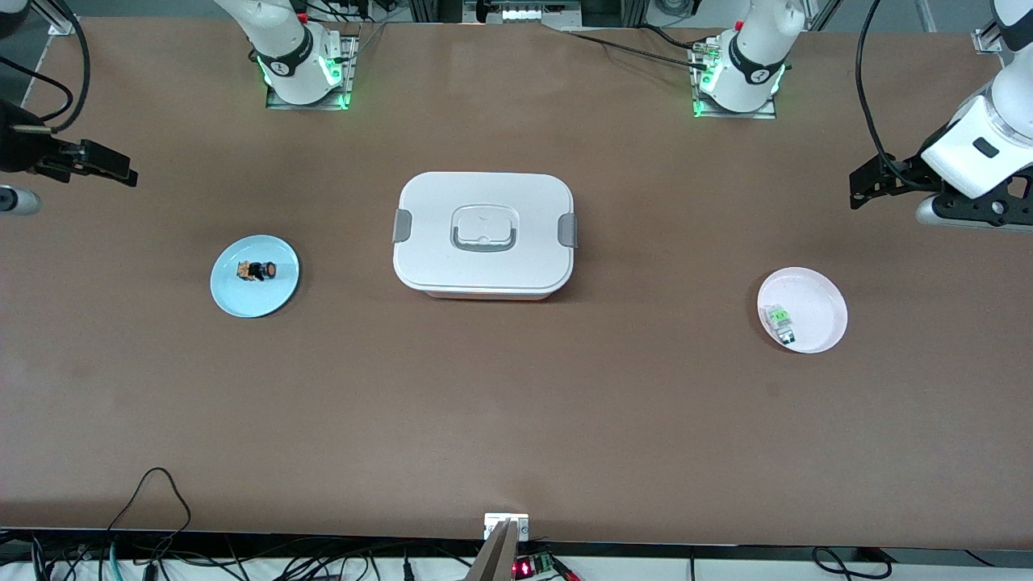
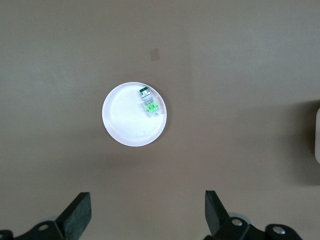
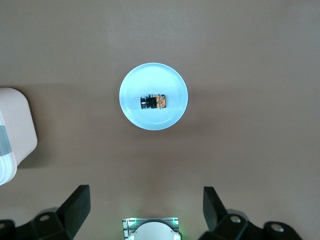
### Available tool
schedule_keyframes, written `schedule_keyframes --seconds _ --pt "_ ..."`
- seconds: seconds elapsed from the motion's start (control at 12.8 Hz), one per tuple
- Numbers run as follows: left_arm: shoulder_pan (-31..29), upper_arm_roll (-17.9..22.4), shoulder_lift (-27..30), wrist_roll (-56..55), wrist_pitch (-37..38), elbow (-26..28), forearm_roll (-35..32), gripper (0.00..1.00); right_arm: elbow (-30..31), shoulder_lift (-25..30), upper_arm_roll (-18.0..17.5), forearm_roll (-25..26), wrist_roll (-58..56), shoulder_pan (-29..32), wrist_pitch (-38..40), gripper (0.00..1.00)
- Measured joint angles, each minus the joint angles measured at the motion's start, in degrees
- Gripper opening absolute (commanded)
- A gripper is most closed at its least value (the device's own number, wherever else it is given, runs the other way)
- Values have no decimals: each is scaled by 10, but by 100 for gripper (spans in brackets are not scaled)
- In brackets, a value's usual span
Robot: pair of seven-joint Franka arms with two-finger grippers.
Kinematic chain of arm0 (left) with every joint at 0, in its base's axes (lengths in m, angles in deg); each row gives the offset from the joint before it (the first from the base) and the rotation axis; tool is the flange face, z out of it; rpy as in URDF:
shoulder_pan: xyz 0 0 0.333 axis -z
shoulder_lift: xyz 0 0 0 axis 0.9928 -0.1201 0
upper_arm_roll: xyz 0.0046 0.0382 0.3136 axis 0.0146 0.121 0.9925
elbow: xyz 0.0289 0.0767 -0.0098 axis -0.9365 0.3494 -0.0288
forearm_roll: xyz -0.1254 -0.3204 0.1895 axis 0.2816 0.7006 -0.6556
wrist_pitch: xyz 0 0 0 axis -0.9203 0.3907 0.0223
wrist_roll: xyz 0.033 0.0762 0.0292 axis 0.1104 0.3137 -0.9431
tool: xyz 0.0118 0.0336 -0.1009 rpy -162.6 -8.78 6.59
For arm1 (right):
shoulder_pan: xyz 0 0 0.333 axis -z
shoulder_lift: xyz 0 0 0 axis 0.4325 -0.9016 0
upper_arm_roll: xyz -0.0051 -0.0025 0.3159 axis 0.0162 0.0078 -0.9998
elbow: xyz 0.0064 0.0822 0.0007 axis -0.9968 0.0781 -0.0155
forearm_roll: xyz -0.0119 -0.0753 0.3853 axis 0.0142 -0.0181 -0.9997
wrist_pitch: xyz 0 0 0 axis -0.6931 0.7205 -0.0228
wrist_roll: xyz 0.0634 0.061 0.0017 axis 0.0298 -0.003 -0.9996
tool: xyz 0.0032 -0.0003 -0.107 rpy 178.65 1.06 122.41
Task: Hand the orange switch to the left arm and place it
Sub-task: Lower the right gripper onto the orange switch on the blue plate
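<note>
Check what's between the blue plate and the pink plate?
The box, lid latched, sits between the blue plate holding the orange switch and the pink plate; clearest in the front view.

Premises: robotics laboratory. Evidence: two white arms [image 1: 290,48] bolted on metal base plates to a bare brown bench [image 1: 516,403], loose cabling [image 1: 153,516] along its edge, aluminium framing [image 1: 613,10] at the rear, small electronics board [image 1: 533,565].
</note>
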Motion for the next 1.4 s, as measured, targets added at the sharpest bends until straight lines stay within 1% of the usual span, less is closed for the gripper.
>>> schedule_keyframes --seconds 0.31,0.47,0.62,1.17,1.4 --pt "0 0 0 0 0 0 0 100 0 -42 0 0 0 -2 -27 100" --pt "0 0 0 0 0 0 0 100 12 -54 0 0 0 -2 -50 100" --pt "0 0 0 0 0 0 0 100 52 -60 0 0 0 -2 -98 100" --pt "0 0 0 0 0 0 0 100 245 -71 0 0 0 -2 -310 100" --pt "0 1 0 0 0 0 0 100 294 -93 0 0 0 -2 -378 100"
